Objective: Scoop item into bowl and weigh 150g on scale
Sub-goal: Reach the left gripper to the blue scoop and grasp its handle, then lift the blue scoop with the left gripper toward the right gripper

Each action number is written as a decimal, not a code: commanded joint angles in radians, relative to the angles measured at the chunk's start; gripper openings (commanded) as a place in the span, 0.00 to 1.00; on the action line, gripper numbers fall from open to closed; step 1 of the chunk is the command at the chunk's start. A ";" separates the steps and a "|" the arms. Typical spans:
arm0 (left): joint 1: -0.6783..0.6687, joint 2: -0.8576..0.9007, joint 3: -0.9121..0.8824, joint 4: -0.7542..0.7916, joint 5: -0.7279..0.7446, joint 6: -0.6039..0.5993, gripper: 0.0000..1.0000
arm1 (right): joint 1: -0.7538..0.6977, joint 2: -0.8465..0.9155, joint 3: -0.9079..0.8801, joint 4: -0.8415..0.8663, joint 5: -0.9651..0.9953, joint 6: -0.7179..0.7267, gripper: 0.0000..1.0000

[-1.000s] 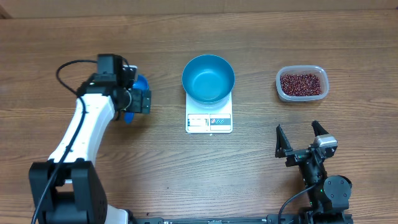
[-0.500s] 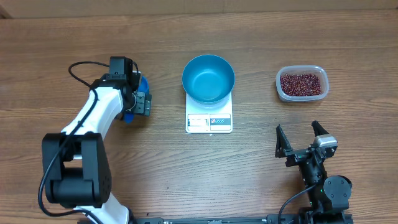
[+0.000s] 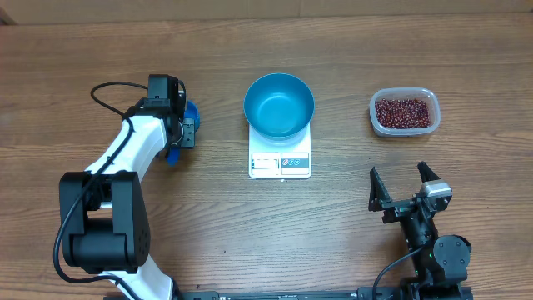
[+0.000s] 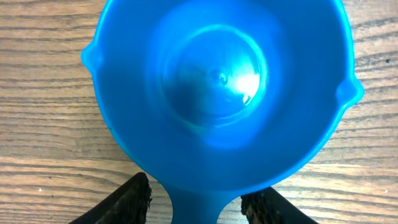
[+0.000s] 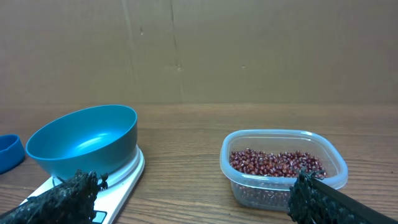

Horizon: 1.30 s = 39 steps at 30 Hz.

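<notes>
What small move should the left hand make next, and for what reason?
Probably close the left hand on the handle of the blue scoop. In the left wrist view that handle lies between the two fingers with a gap on each side, so it is not gripped yet. The bowl on the scale is empty; the beans are in the tub.

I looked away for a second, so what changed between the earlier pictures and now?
The left gripper shifted slightly toward the bowl over the scoop, jaws narrowing beside its handle, not yet gripping. The scale, bowl, beans and right gripper stayed put.
</notes>
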 commanded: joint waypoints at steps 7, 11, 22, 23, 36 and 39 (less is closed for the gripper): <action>0.010 0.012 0.023 0.010 0.002 -0.047 0.27 | 0.000 -0.008 -0.010 0.003 0.008 -0.005 1.00; 0.010 0.012 0.023 0.009 0.002 -0.059 0.21 | 0.000 -0.008 -0.010 0.003 0.008 -0.005 1.00; 0.010 0.011 0.041 -0.037 0.061 -0.102 0.06 | 0.000 -0.008 -0.011 0.003 0.008 -0.005 1.00; 0.009 0.011 0.052 -0.051 0.071 -0.114 0.04 | 0.000 -0.008 -0.011 0.003 0.008 -0.005 1.00; -0.039 0.011 0.378 -0.307 0.319 -0.462 0.04 | 0.000 -0.008 -0.011 0.018 0.009 -0.005 1.00; -0.058 0.011 0.436 -0.377 0.343 -0.568 0.04 | 0.002 -0.008 -0.010 0.025 -0.019 0.005 1.00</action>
